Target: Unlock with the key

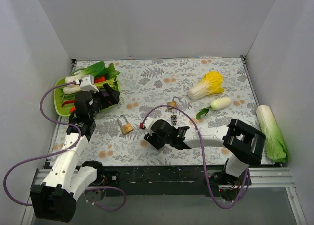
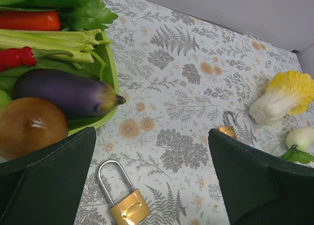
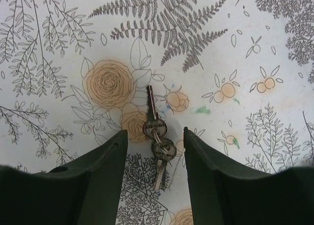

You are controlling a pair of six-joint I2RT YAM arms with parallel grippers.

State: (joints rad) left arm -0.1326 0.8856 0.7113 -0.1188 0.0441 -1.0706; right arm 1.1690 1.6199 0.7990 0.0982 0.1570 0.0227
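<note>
The key point(image 3: 155, 128) lies flat on the table point(image 3: 255, 48) between the parted, empty fingers of the right pincer point(image 3: 154, 132), its long axis running along them and seemingly just beneath, far nearer than the wide-open left pincer point(image 2: 152, 134).

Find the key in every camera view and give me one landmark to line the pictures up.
Top view: the key lies on the cloth near the centre, hidden under the right pincer.
Left wrist: not in it; the farther padlock peeks out beside a finger.
Right wrist: centre, lying on the cloth between the fingers, apart from both.
Shared landmark: the flowered cloth, in all three.
</note>
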